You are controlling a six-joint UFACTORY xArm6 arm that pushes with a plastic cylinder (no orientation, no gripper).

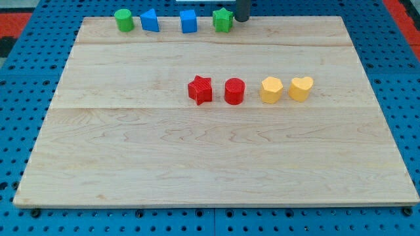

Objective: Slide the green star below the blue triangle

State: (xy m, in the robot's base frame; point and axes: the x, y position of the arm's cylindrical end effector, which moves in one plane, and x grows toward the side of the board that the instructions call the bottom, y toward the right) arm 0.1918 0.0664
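Observation:
The green star (223, 20) sits at the view's top edge of the wooden board, right of centre in the top row. The blue triangle (149, 20) sits in the same row, to the star's left, with a blue cube (188, 21) between them. My tip (242, 19) is at the view's top, just to the right of the green star and very close to it; whether it touches the star cannot be told.
A green cylinder (123, 19) stands left of the blue triangle. In the board's middle lie a red star (201, 90), a red cylinder (234, 91), a yellow hexagon-like block (271, 90) and a yellow heart (301, 88). The board (197, 164) rests on a blue pegboard.

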